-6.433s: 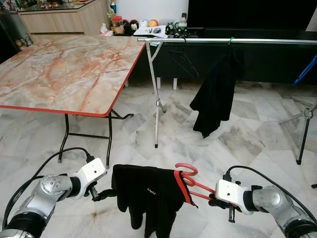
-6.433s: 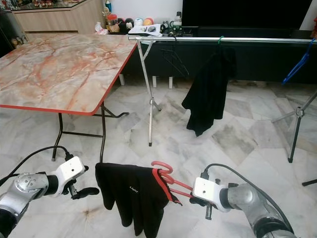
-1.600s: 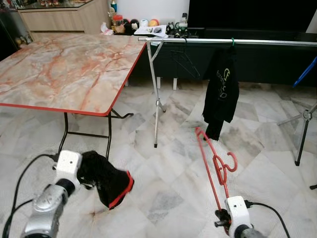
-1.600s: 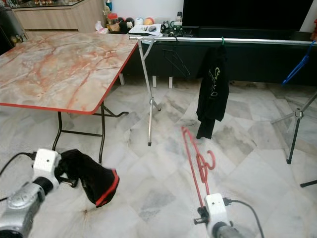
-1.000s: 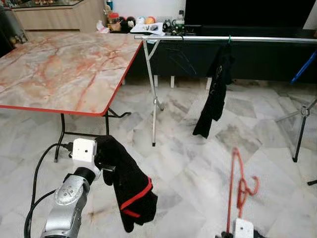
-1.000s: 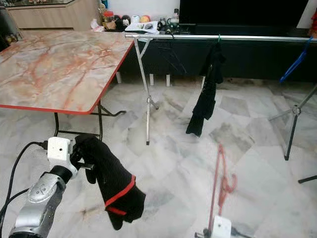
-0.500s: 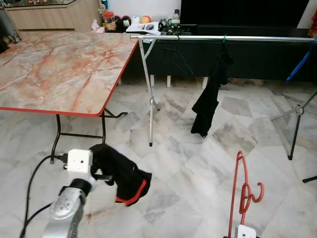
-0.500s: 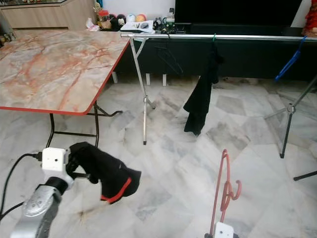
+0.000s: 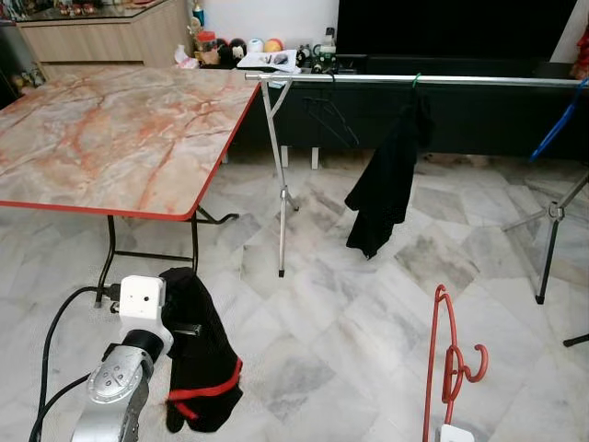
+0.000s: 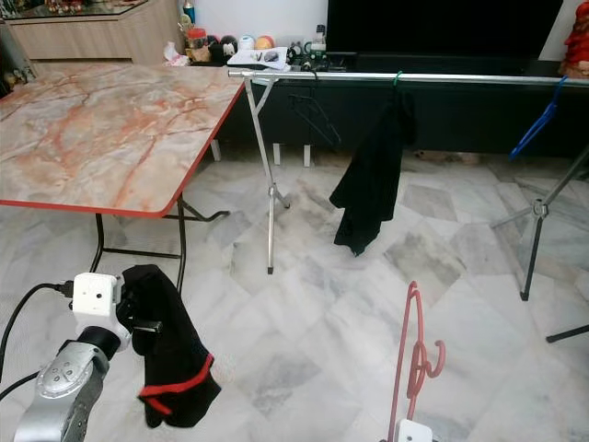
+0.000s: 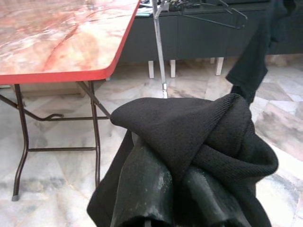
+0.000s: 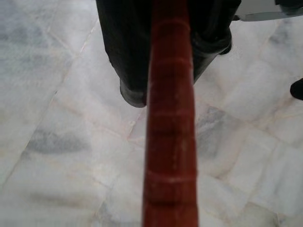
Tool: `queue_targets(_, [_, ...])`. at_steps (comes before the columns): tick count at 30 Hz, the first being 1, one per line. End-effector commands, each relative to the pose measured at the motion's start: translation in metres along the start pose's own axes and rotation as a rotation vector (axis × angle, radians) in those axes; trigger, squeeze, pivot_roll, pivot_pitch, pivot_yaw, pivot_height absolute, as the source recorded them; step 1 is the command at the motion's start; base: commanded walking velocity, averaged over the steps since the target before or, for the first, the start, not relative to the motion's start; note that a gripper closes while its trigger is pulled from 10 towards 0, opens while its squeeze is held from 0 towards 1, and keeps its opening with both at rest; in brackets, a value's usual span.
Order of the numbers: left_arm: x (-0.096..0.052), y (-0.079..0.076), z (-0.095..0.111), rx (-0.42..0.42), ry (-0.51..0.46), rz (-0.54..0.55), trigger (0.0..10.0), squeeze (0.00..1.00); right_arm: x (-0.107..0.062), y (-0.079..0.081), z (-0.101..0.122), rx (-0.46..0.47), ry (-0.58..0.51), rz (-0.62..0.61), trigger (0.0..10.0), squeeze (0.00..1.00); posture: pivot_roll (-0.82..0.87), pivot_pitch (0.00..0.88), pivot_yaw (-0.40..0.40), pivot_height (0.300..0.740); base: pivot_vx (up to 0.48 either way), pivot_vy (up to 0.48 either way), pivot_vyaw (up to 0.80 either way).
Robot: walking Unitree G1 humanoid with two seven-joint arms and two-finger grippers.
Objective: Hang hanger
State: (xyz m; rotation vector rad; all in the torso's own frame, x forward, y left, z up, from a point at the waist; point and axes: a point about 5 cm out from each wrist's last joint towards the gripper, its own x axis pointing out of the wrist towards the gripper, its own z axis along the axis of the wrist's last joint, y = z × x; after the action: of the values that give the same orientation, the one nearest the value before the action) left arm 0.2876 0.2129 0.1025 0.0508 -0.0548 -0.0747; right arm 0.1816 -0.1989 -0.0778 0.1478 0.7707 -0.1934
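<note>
My left gripper [image 9: 187, 329] is low at the left and shut on a black garment with red trim [image 9: 201, 368], which hangs limp from it toward the floor. In the left wrist view the cloth [image 11: 203, 137] drapes over both fingers [image 11: 142, 198]. My right gripper [image 12: 173, 56] is shut on the red hanger [image 9: 447, 354], which stands upright at the lower right with its hook facing right. The silver clothes rail [image 9: 479, 81] runs across the back, well beyond both arms. On it hang a black garment [image 9: 386, 180] on a green hook and a bare black wire hanger [image 9: 336, 115].
A marble-patterned folding table with a red edge [image 9: 110, 138] stands at the left, its legs close to my left arm. The rail's stand [image 9: 281, 184] rises beside it. A blue hanger [image 9: 557, 129] and a tripod leg [image 9: 550, 239] are at the right.
The black garment, flung out sideways half a second ago, has dropped and now hangs straight down from my left gripper. The red hanger stays upright in my right gripper. The camera has shifted slightly.
</note>
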Motion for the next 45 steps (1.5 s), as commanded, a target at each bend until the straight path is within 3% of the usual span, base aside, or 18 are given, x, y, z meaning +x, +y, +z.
queue_targets(1, [0.002, 0.002, 0.004, 0.024, -0.028, 0.002, 10.0, 0.00, 0.001, 0.002, 0.003, -0.040, -0.010, 0.000, 10.0, 0.00, 0.05, 0.000, 0.066, 0.740, 0.000, 0.000, 0.00])
queue_targets(2, [0.002, 0.002, 0.004, 0.033, -0.029, -0.003, 10.0, 0.00, 0.001, 0.000, 0.004, -0.092, -0.012, -0.013, 10.0, 0.00, 0.05, 0.000, 0.065, 0.740, 0.000, 0.000, 0.00])
queue_targets(9, [0.000, 0.004, 0.001, 0.035, -0.024, 0.000, 10.0, 0.00, 0.001, -0.004, 0.005, -0.130, -0.019, -0.029, 10.0, 0.00, 0.04, 0.000, 0.065, 0.740, 0.000, 0.000, 0.00])
queue_targets(17, [0.001, 0.010, 0.005, 0.040, -0.028, 0.005, 10.0, 0.00, 0.002, -0.007, 0.014, -0.076, -0.066, -0.048, 10.0, 0.00, 0.02, 0.004, 0.079, 0.740, 0.000, 0.000, 0.00])
queue_targets(27, [0.003, 0.016, 0.004, 0.038, -0.015, 0.033, 10.0, 0.00, 0.002, -0.013, 0.013, -0.086, -0.053, -0.044, 10.0, 0.00, 0.03, 0.065, 0.074, 0.740, 0.000, 0.000, 0.00])
queue_targets(45, [0.002, 0.022, 0.007, 0.025, -0.004, 0.049, 10.0, 0.00, 0.003, -0.004, 0.013, -0.096, -0.043, -0.021, 10.0, 0.00, 0.05, 0.095, 0.071, 0.740, 0.000, 0.076, 0.00])
